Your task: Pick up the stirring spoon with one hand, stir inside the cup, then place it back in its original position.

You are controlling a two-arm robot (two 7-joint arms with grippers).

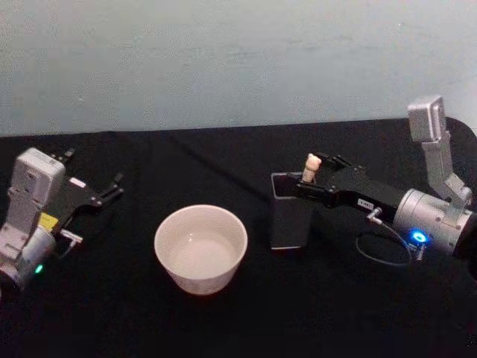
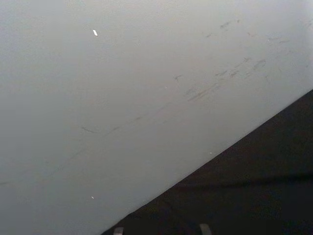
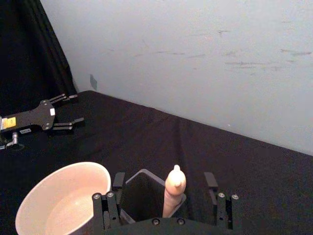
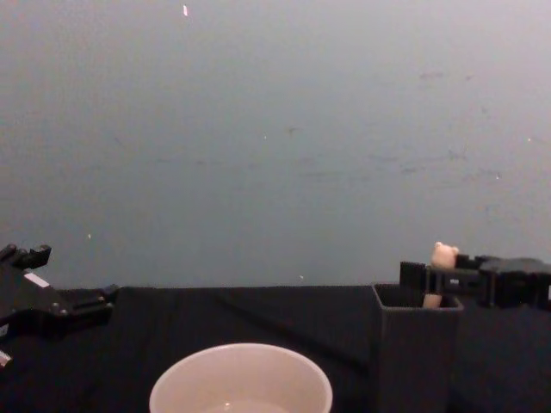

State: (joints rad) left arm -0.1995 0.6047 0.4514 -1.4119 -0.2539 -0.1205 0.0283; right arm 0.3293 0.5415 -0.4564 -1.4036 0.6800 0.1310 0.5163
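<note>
At the right of the head view, the right gripper [image 1: 319, 173] reaches in from the frame's right edge to the top of the tall dark grey square box-shaped holder [image 1: 289, 220], which stands just right of centre on the black tablecloth [image 1: 223, 321]. The slim stirring spoon [image 1: 311, 168], its beige handle ending in a small bear head, stands upright in the holder, only the handle top clearing the rim. In the right wrist view the black fingers [image 3: 211, 182] are spread apart, one on each side of the beige handle [image 3: 174, 192] with open space between them and it. The wide round cream-white cup [image 1: 200, 247] sits at lower centre, just left of the holder and apart from it. The left gripper [image 1: 112, 188] rests at the frame's left edge, well away from the cup, its thin black fingers apart and holding nothing.
</note>
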